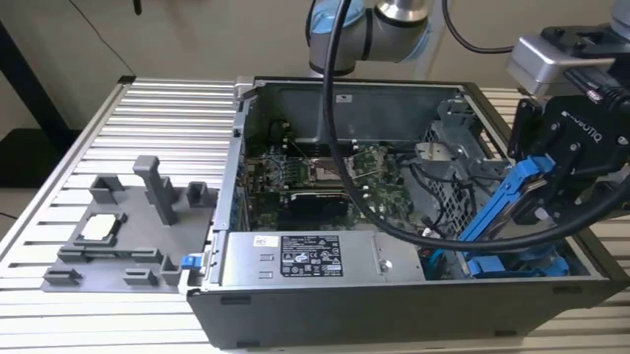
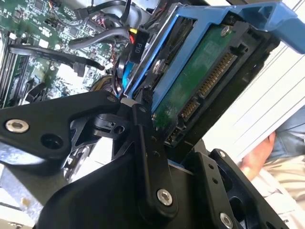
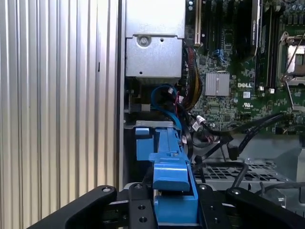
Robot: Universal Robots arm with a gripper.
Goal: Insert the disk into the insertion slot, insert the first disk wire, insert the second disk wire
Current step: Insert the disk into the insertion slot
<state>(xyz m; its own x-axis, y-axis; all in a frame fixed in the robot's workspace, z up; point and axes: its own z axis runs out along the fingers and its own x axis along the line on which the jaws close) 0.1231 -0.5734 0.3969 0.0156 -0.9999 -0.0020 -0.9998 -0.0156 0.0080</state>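
1. While the claw [image 1: 549, 193] is clamped on the disk [image 1: 500, 203], it hangs tilted near the cage [image 1: 455, 147] at the exterior view's right.
2. Likely stiff, weighty, shock-sensitive; hold the blue frame [image 3: 171, 191].
3. The second wrist view shows its connectors [image 2: 215, 74]; the exterior view shows its tilt.

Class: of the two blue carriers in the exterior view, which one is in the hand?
The tilted carrier, up above the case; the other carrier sits low inside it.
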